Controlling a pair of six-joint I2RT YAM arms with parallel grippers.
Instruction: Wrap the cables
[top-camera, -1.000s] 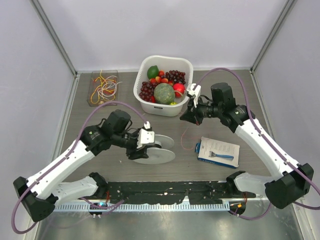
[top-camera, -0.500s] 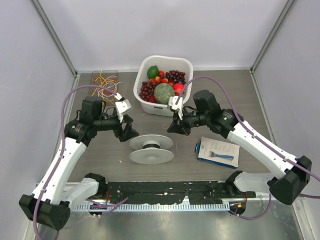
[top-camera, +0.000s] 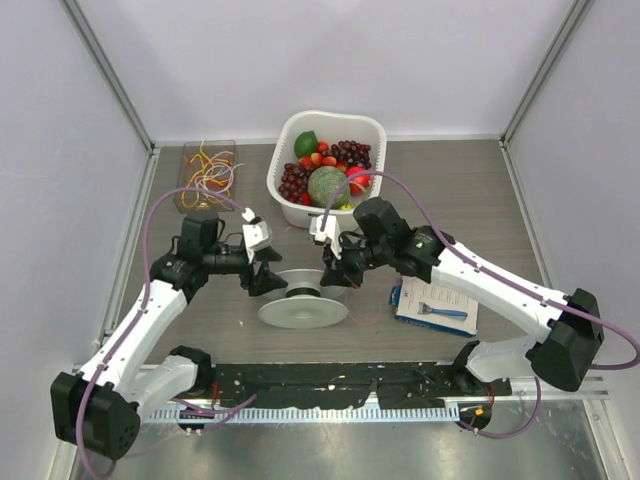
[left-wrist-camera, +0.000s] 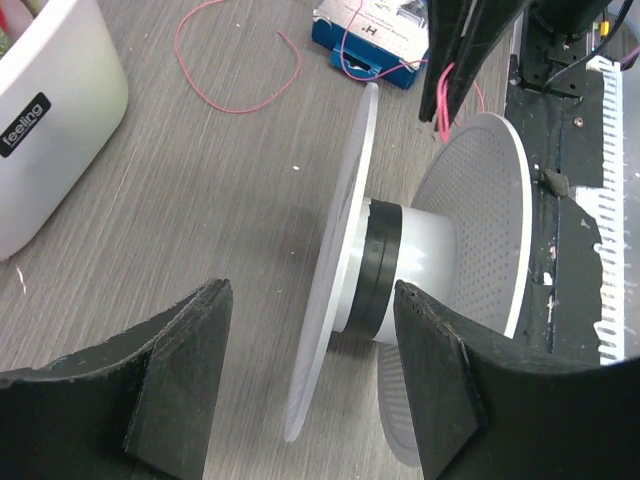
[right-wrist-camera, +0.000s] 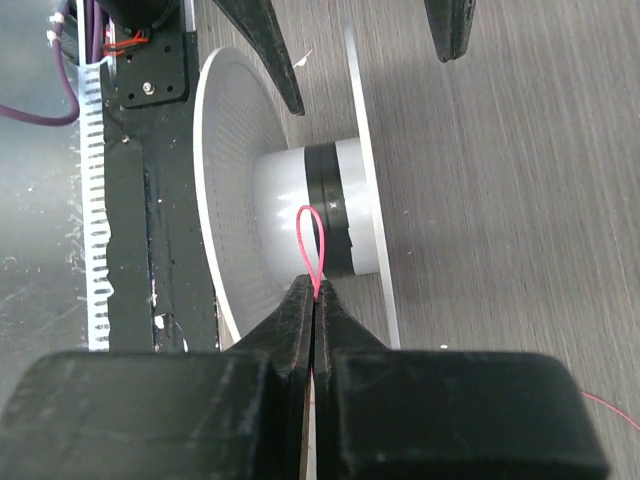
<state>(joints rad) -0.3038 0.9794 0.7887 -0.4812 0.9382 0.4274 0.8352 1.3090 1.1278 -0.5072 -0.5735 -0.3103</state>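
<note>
A white spool (top-camera: 303, 300) lies on its side mid-table. My right gripper (top-camera: 332, 274) is shut on a thin red cable (right-wrist-camera: 311, 235), whose small loop sticks out of the fingertips right at the spool's hub (right-wrist-camera: 300, 215). The rest of the red cable (left-wrist-camera: 240, 60) trails over the table. My left gripper (top-camera: 268, 279) is open, its fingers (left-wrist-camera: 175, 370) straddling the edge of the spool's far flange (left-wrist-camera: 335, 270) without touching it. More cables, red, orange, yellow and pale, lie tangled in a clear box (top-camera: 207, 172) at the back left.
A white basket (top-camera: 372, 130) of fruit stands behind the spool. A blue-and-white razor package (top-camera: 436, 303) lies right of the spool. A black strip and a white toothed rail (top-camera: 330, 385) run along the near edge.
The left gripper left the spool, drew back left, then came back to its left side, open. The right gripper moved left and down, bringing the red cable to the spool's hub.
</note>
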